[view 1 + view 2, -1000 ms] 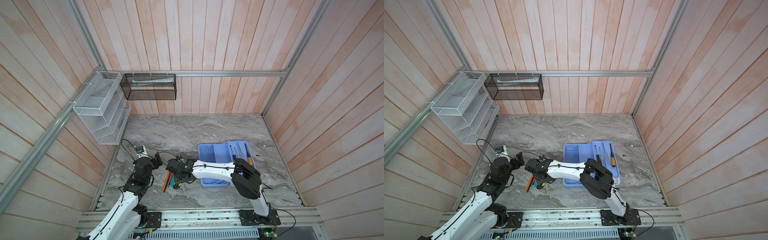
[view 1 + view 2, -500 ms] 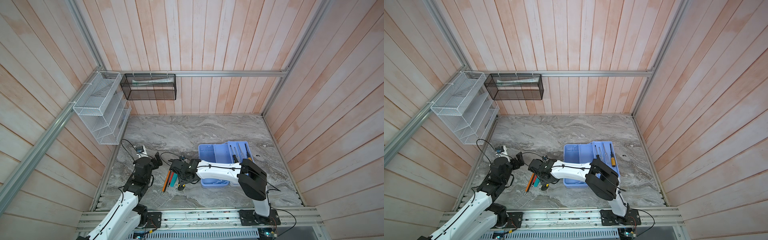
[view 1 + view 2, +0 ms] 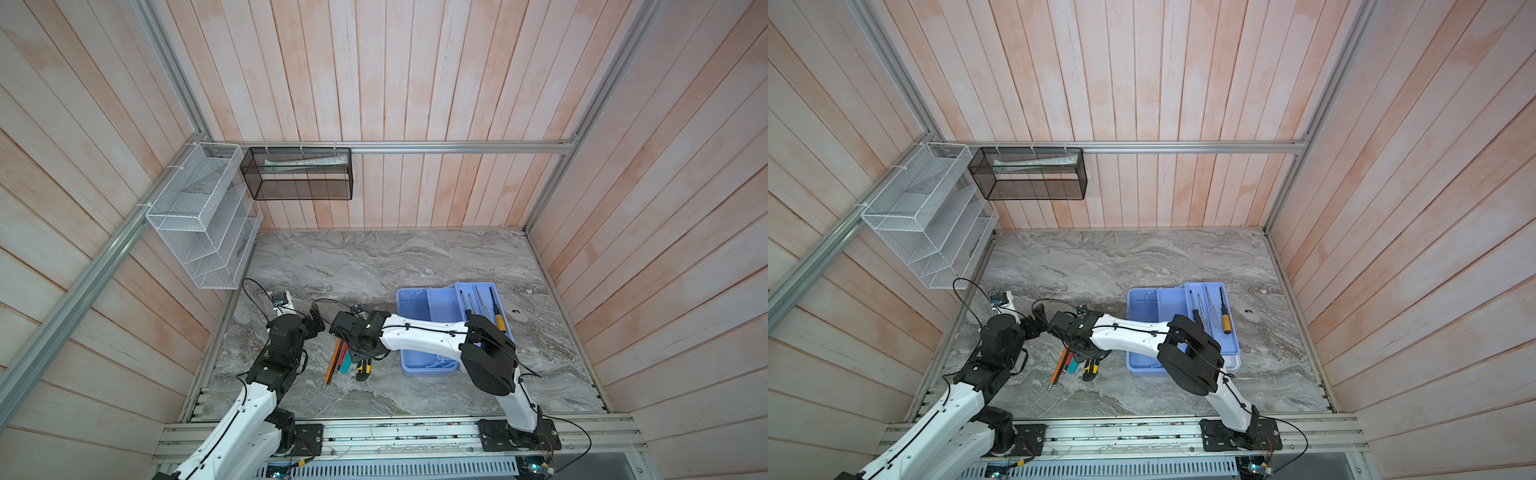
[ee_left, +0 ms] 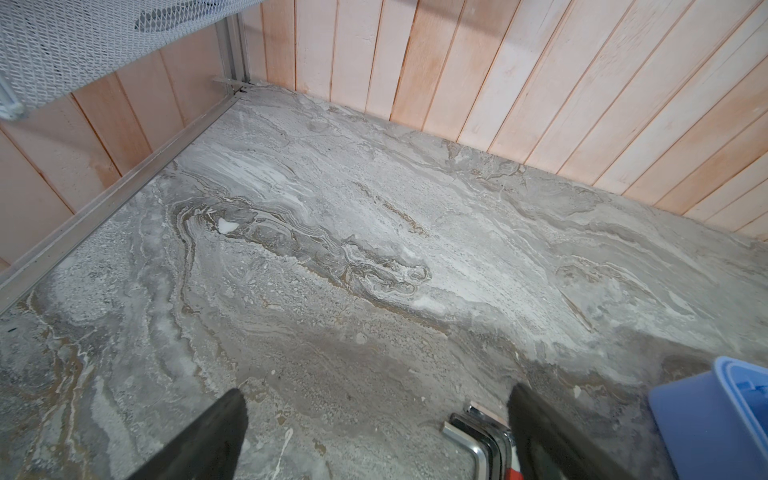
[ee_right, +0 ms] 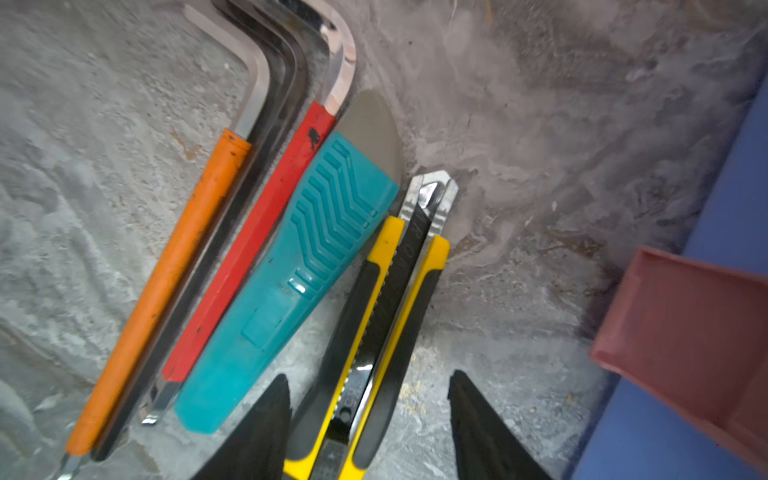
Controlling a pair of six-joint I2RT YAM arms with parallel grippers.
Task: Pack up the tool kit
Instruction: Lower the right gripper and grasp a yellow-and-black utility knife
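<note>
Tool kit case point(image 3: 409, 303), blue and open, stands on the grey marble table point(image 3: 374, 257). Four screwdrivers point(image 3: 1210, 307) lie in the case. Left of the case lie one yellow knife point(image 5: 386, 291), one teal tool point(image 5: 299, 266), one red key point(image 5: 249, 249) and one orange key point(image 5: 178, 266), side by side. The right gripper point(image 5: 369, 374) hangs over the knife, fingers apart and not clamped. The left gripper point(image 4: 376, 390), further left of the case, is spread wide over bare marble. Wooden plank walls point(image 3: 374, 83) carry one white wire basket point(image 3: 195, 224) and one black wire basket point(image 3: 299, 178).
</note>
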